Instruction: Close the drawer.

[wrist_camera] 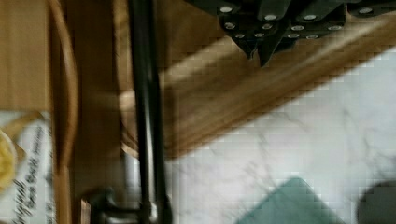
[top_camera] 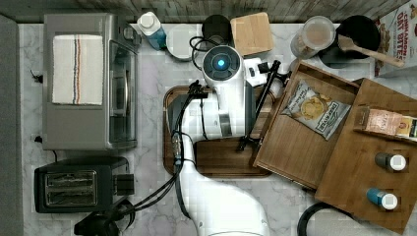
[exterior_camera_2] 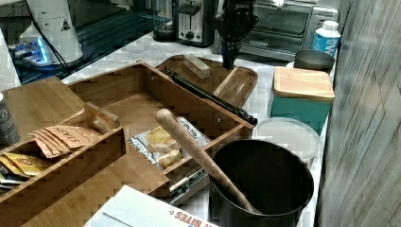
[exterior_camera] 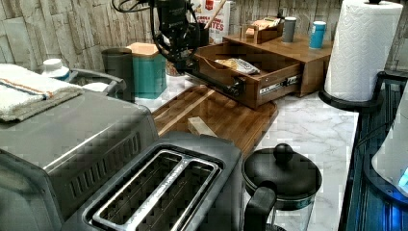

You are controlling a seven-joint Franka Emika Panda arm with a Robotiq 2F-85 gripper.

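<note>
The black two-fingered gripper (wrist_camera: 258, 49) is seen in the wrist view with its fingertips (wrist_camera: 250, 45) drawn together to a narrow gap and nothing held between them — closed on empty air. It is poised above the dark round-cornered wooden tray (top_camera: 223, 160), close beside the long black bar handle (wrist_camera: 148, 112) on the drawer's front yet apart from it. In the left view the gripper (exterior_camera: 181, 60) is seen hanging just before the handle end of the medium-brown bamboo drawer (exterior_camera: 250, 74), which is pulled well out of the flat-topped wooden cabinet (exterior_camera: 308, 53). In the top view the drawer (top_camera: 295, 142) is shown lying to the top view's right of the white robot arm (top_camera: 228, 98), its handle (top_camera: 260, 105) running alongside the arm's wrist, its front edge overlapping the tray. Inside the drawer a pale snack packet (top_camera: 314, 109) is laid flat. Farther off, on the cabinet top (top_camera: 364, 162), a grey-capped jar (top_camera: 391, 161) and a blue jar (top_camera: 382, 198) are stood, with a small rack of tea sachets (top_camera: 386, 122) behind them. In the right view a black round pot (exterior_camera_2: 261, 184) with a wooden spoon (exterior_camera_2: 198, 153) is placed near the drawer's corner, and a teal canister with a wooden lid (exterior_camera_2: 302, 97) is set beyond it on the white marbled counter (exterior_camera_2: 265, 94) — next to the tray's far end.
</note>
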